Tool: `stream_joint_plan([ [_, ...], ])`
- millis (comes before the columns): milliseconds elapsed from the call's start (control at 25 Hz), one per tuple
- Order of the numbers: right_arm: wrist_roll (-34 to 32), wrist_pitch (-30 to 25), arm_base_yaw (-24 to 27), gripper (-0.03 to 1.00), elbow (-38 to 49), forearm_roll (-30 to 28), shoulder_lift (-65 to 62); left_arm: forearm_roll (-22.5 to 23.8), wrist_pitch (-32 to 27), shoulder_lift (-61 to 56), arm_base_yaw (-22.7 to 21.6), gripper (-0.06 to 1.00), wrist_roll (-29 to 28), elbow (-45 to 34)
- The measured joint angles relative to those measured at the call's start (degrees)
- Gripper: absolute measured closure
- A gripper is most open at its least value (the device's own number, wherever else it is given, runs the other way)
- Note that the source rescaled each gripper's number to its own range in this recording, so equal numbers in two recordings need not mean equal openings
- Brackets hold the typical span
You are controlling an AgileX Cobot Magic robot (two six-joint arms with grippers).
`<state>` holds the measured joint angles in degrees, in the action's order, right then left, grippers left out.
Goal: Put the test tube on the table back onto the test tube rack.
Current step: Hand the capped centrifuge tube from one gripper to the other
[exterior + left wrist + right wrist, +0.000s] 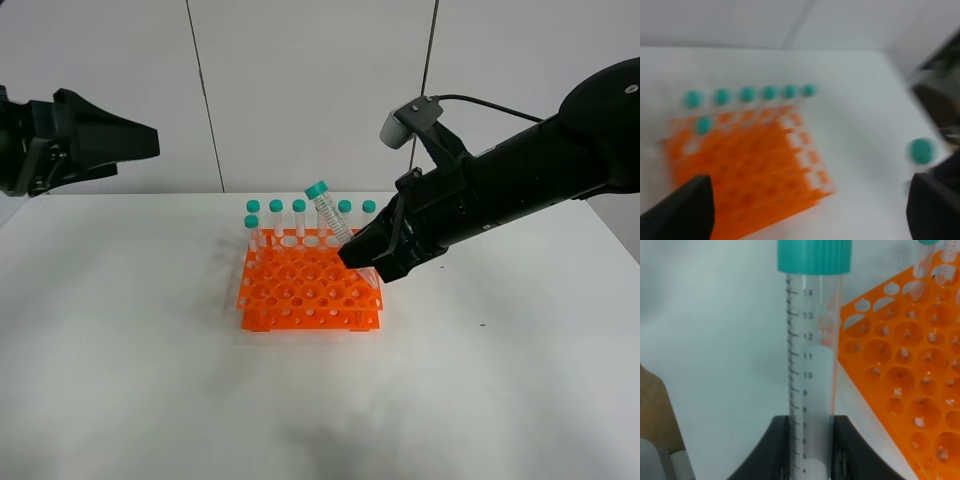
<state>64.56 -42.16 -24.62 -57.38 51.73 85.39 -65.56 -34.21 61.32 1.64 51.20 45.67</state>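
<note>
I have the test tube (pixel 328 215) off the table (pixel 130 350) already, so the pick-up part is done. It sits in the right gripper (pixel 352 256), whose fingers are closed snugly on the lower length of the barrel. My right wrist view shows the two black pads pressed to either side of the clear wall, the teal cap well clear above them.

From the high camera the tube hangs over the right side of the test tube rack (pixel 300 290), toward the rack's far right corner. It is tilted, with the cap leaning toward the table's far left. I can see the tube's lower end below the gripper's fingers, but I can't tell whether it has met a hole yet. I'd judge it hasn't gone in.

The rack stands near the middle of the table, somewhat closer to the far edge. The other tubes (pixel 276 215) are upright along its far row, with one more just in front at the left end.

The left gripper (pixel 810 200) hovers high over the far left corner with its fingers spread wide and nothing between them. Its view is blurred.

What's left, as I read it: bring the tube upright, line the tip over a free hole, lower it in, then let go
</note>
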Motion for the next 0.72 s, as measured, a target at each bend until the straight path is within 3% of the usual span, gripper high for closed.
stream_joint_plan([
  [120, 0.26, -0.11, 0.00, 0.95, 0.00, 0.23, 0.00, -7.97, -0.89, 3.08, 2.35, -0.05, 6.20, 0.06],
  [240, 0.31, -0.17, 0.00, 0.95, 0.00, 0.41, 0.00, -11.01, 0.91, 5.98, 8.01, -0.05, 8.07, 0.26],
  [480, 0.81, -1.79, 0.00, 0.95, 0.00, 0.55, 0.00, -16.74, 10.11, 12.11, 19.37, -0.05, 9.88, 0.31],
  [720, 1.01, -2.49, 0.00, 0.95, 0.00, 0.55, 0.00, -24.77, 10.91, 17.20, 22.90, -0.05, 15.18, 1.96],
])
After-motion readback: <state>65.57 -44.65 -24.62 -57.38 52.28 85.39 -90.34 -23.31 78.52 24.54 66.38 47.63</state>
